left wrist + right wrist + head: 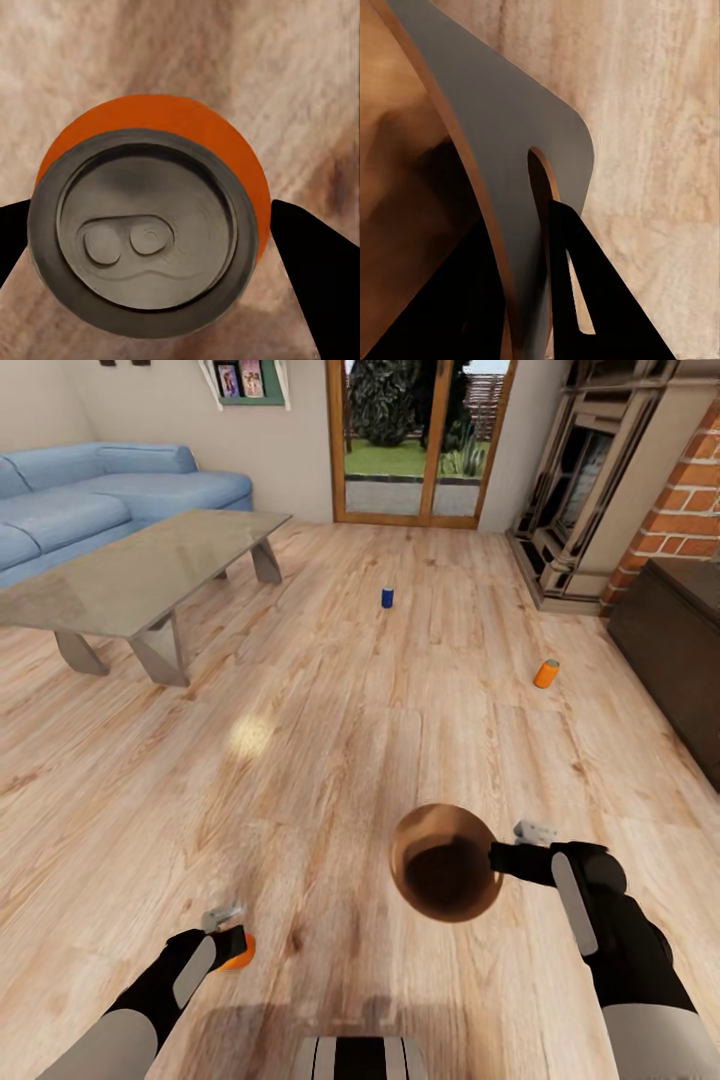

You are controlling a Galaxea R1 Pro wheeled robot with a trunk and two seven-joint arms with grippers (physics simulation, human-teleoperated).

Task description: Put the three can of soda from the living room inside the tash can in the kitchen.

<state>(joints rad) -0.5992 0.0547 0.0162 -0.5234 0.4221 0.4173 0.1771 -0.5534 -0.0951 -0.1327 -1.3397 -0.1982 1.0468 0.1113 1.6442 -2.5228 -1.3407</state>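
Over wood floor point(330, 690), left fingers point(315, 262) clamp an orange can point(150, 225); outstretched right fingers point(585, 300) pinch the bin's rim point(510, 150).

This is the living room of a home: a long blue sofa point(90, 495) stands along the wall behind a low grey coffee table point(140, 575), all on a pale wood-plank floor point(330, 740). A brick fireplace point(675, 510) rises at the right beside a dark cabinet point(675, 640). At the far wall a wood-framed glass door point(420, 440) looks out on lawn and trees, and a small wall shelf point(245, 385) carries pictures.
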